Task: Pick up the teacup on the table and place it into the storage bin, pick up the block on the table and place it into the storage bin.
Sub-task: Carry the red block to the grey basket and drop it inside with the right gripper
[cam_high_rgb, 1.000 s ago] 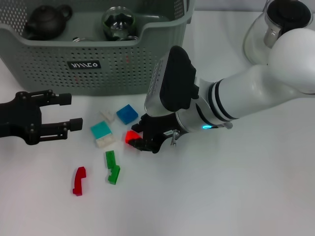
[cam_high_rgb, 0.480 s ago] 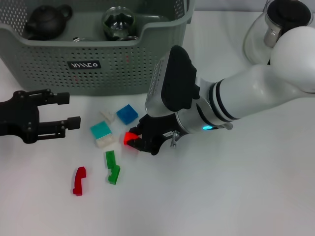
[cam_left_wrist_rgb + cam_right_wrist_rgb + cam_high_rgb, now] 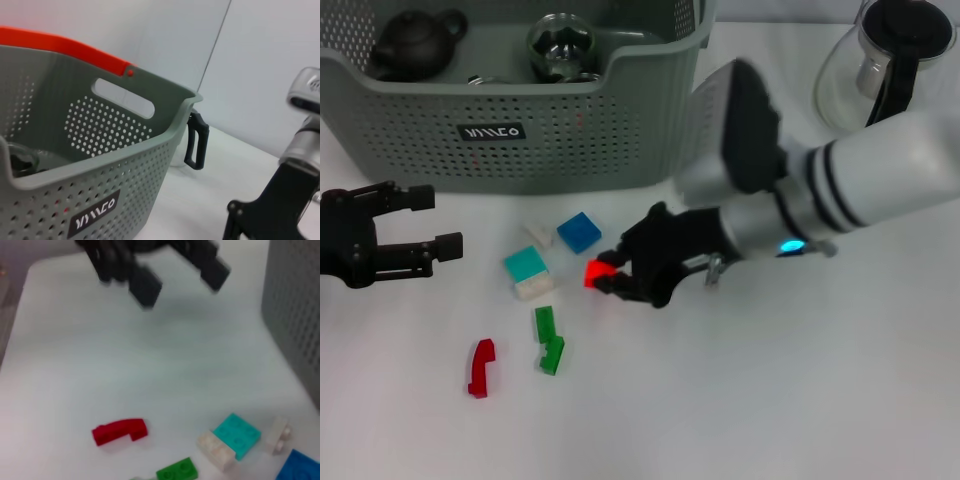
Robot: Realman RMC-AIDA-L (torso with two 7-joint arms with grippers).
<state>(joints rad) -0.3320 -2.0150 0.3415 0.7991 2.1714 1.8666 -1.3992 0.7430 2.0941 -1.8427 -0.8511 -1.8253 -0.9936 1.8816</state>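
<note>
Red block [image 3: 596, 271] sits pinched in my right gripper [image 3: 610, 278], just above the white table [image 3: 740, 400], beside the blue block [image 3: 579, 231] and teal-and-white block [image 3: 527, 273]. Nearer me lie the green pieces [image 3: 548, 340] and a curved red piece [image 3: 480, 367]. My left gripper [image 3: 425, 222] hovers with fingers spread, holding nothing. The right wrist view shows its fingers [image 3: 145, 286] from the front. Beyond, I see the storage bin [image 3: 570, 120] holding a dark teapot [image 3: 415, 42] and glass cup [image 3: 560, 45]; the left wrist view alone reveals its orange rim [image 3: 65, 45]. A glass kettle [image 3: 880, 60] stands far right.
</note>
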